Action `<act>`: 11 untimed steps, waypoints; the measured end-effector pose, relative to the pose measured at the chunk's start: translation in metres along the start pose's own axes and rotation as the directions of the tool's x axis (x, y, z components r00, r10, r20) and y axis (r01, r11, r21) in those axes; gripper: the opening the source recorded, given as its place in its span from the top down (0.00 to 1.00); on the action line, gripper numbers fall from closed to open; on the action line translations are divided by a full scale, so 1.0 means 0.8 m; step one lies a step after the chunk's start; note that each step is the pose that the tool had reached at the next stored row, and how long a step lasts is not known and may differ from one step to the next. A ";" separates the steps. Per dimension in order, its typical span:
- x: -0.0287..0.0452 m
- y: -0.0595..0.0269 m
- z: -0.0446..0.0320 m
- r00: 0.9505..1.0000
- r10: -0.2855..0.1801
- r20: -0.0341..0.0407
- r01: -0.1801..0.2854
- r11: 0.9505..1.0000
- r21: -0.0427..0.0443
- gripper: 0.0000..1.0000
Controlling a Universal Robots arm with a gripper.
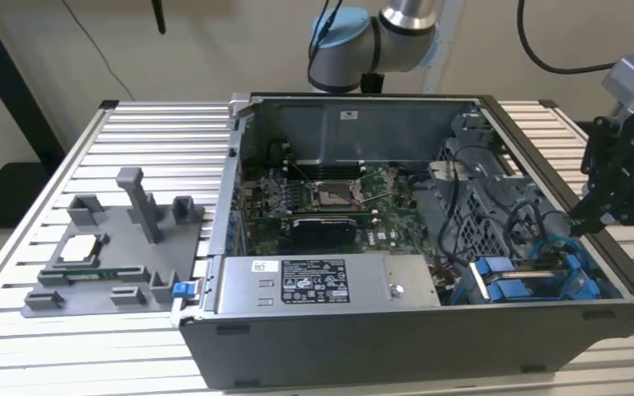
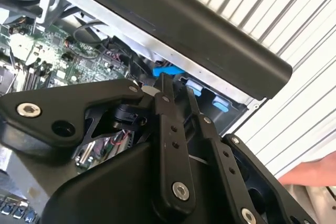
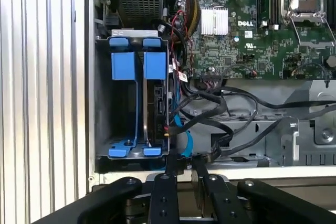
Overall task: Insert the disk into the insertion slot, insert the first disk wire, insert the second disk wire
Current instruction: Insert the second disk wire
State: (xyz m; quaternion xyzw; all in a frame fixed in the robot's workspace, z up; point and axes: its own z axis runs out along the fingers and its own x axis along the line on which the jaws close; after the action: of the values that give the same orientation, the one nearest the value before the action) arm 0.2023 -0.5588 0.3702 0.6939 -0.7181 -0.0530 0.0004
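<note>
The disk (image 3: 155,109) stands in its blue carrier inside the insertion slot (image 3: 103,109) of the grey drive cage; in the exterior view the disk (image 1: 524,279) is at the case's front right corner. A black connector with red and yellow leads (image 3: 167,129) sits against the disk's edge. A blue wire (image 3: 185,141) runs from beside the disk to my gripper (image 3: 184,162), whose jaws stand open. In the second wrist view the blue wire (image 2: 168,70) shows at the tip of the gripper (image 2: 176,83). In the exterior view the gripper (image 1: 578,224) hangs over the case's right wall.
The open computer case (image 1: 405,346) lies on a slatted table. Black cables (image 3: 226,111) loop beside the cage, with the motherboard (image 1: 328,202) and the grey power supply (image 1: 317,283) close by. A grey fixture plate (image 1: 108,264) is at the exterior view's left. A hand (image 2: 310,174) is beside the case.
</note>
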 end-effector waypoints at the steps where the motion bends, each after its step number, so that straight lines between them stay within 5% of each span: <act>1: 0.0001 -0.001 0.0004 1.000 0.000 0.000 0.000 1.000 -0.002 0.00; 11: 0.0008 -0.004 0.0033 1.000 0.001 -0.001 -0.001 1.000 -0.015 0.00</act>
State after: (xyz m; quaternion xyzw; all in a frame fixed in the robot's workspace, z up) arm 0.2050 -0.5594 0.3672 0.6935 -0.7181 -0.0581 0.0057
